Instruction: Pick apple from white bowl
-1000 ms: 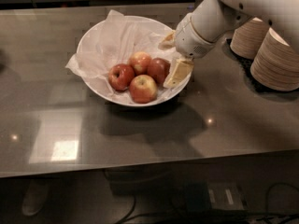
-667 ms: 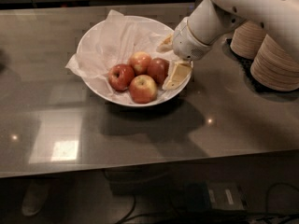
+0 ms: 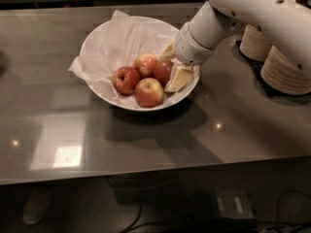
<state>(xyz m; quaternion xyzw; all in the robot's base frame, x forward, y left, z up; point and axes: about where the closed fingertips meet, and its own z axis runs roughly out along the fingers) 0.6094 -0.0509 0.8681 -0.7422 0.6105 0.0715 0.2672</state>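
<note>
The gripper (image 3: 170, 68) reaches down from the upper right of the frame into the right side of the white bowl (image 3: 116, 101), its two cream fingers (image 3: 179, 77) spread apart on either side of the apple (image 3: 162, 72); whether they press on it cannot be told. That dark red apple lies on the crumpled paper (image 3: 112, 47), at the right of three paler apples (image 3: 148, 92), in the white bowl.
</note>
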